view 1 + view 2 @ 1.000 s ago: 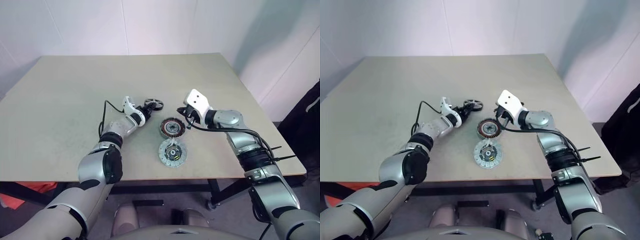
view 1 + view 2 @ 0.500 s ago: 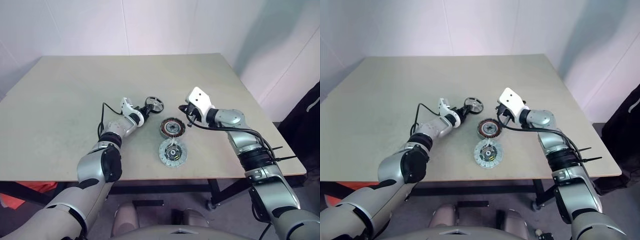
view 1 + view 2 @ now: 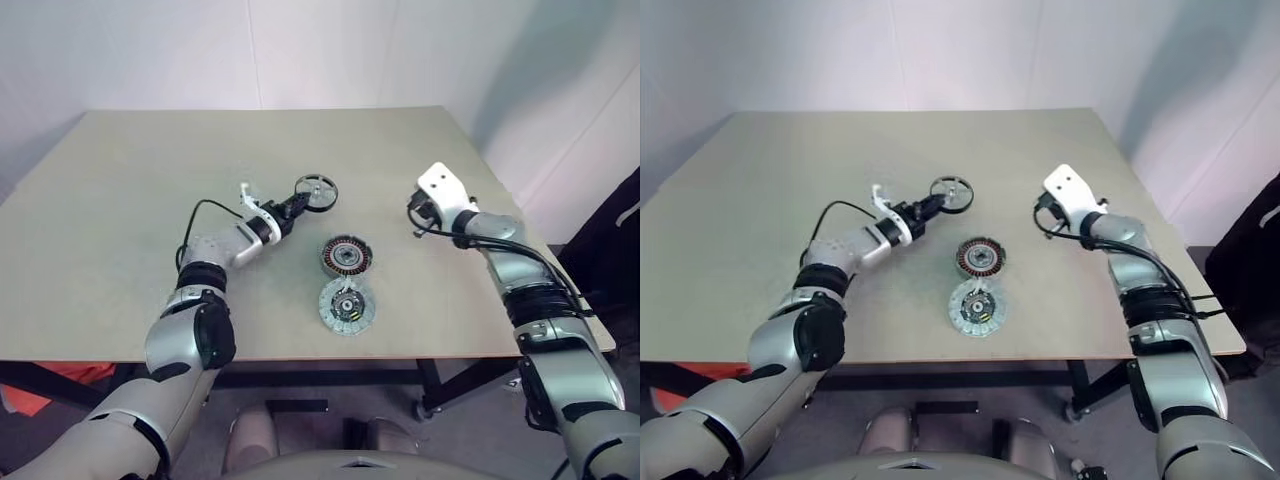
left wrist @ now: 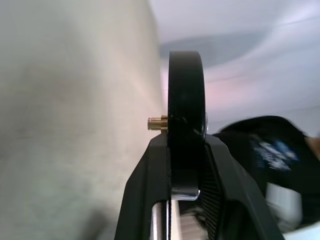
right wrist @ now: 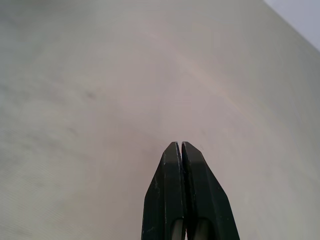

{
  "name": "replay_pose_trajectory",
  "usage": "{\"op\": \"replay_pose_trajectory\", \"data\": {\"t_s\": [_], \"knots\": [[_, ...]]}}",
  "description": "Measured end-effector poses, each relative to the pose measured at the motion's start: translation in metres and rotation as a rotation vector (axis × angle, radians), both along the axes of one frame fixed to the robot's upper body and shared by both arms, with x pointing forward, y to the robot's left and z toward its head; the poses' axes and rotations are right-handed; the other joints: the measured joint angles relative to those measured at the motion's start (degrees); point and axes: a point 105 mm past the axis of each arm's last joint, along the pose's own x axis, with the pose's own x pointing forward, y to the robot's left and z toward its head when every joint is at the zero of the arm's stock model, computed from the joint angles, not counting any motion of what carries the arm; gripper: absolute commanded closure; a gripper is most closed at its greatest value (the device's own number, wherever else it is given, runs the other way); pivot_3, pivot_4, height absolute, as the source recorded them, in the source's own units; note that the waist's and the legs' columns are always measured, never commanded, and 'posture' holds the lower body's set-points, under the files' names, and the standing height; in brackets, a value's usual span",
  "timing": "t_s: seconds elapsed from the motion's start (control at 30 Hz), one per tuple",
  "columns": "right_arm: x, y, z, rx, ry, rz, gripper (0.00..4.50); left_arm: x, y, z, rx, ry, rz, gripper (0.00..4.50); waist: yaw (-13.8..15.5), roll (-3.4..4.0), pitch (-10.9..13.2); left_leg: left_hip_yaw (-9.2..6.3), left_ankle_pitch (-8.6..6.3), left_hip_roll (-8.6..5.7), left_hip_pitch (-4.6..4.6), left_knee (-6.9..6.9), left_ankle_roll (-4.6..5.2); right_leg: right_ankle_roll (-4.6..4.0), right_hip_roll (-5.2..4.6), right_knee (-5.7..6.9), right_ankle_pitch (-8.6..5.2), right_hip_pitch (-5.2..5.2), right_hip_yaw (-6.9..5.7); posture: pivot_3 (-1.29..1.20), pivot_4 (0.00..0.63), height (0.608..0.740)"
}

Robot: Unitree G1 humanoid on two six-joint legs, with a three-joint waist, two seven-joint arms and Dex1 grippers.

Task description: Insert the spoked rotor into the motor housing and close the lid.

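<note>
The spoked rotor [image 3: 316, 193], a small round wheel with a black rim and silver metal spokes and hub, is clamped by its rim between the two black fingers of the left gripper [image 3: 297, 205] and held above the beige table [image 3: 120, 190], clear of the surface. In the left wrist view the rotor [image 4: 185, 135] stands edge-on between the finger pads [image 4: 158, 170], with a small brass-coloured pin sticking out of its side.

Nearest the table's front edge lies the lid [image 3: 346, 305], a flat silvery-grey disc with a small black centre hub and bluish marks. Just behind it, touching it, sits the motor housing [image 3: 345, 256], a thick dark round ring with copper-coloured wire coils around its inside. Its opening is empty and uncovered.

Farther back and to the left of the housing is the held rotor, on the left arm that reaches in from the near left. To the right of the housing, well apart from it, the right gripper [image 5: 182, 150] hangs over bare table with its two black fingers pressed together, holding nothing.
</note>
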Motion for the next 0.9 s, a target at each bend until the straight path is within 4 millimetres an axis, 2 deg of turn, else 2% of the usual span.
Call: {"op": "replay_pose_trajectory", "data": {"t_s": [0.13,0.33,0.4,0.73,0.9], "knots": [[0.0,-0.01,-0.008,0.001,0.015,-0.055,4.5,-0.029,-0.012,-0.009,-0.029,0.054,-0.118,4.08,-0.07,0.01,0.01,0.04,-0.05,0.01,-0.05,0.02,0.09,0.0,0.0,-0.03,0.0,-0.03,-0.02,0.0,0.0,0.74],[0.003,-0.002,-0.008,0.016,0.003,-0.052,4.5,-0.057,-0.044,-0.007,-0.066,0.085,-0.26,4.08,0.06,0.01,0.02,0.03,-0.04,0.01,-0.01,0.12,0.09,0.01,-0.01,-0.02,0.01,0.07,-0.03,0.0,0.0,0.74],[0.003,0.0,-0.008,0.02,0.003,-0.048,4.5,-0.059,-0.049,-0.007,-0.069,0.098,-0.279,4.08,0.01,0.01,0.02,0.03,-0.04,0.01,-0.01,0.12,0.09,0.02,0.0,-0.01,0.01,0.07,-0.02,0.0,0.0,0.74],[0.003,-0.003,-0.006,0.014,-0.002,-0.052,4.5,-0.06,-0.048,-0.018,-0.013,0.155,-0.273,4.08,-0.06,0.01,0.02,0.03,-0.07,0.01,-0.05,0.09,0.14,0.03,0.04,-0.11,0.01,0.04,-0.02,0.0,0.0,0.74],[0.003,-0.003,-0.006,0.014,-0.003,-0.053,4.5,-0.064,-0.047,-0.031,0.013,0.208,-0.267,4.08,-0.07,0.01,0.02,0.03,-0.07,0.02,-0.04,0.09,0.13,0.03,0.04,-0.11,0.01,0.05,-0.02,0.0,0.0,0.74]]}}
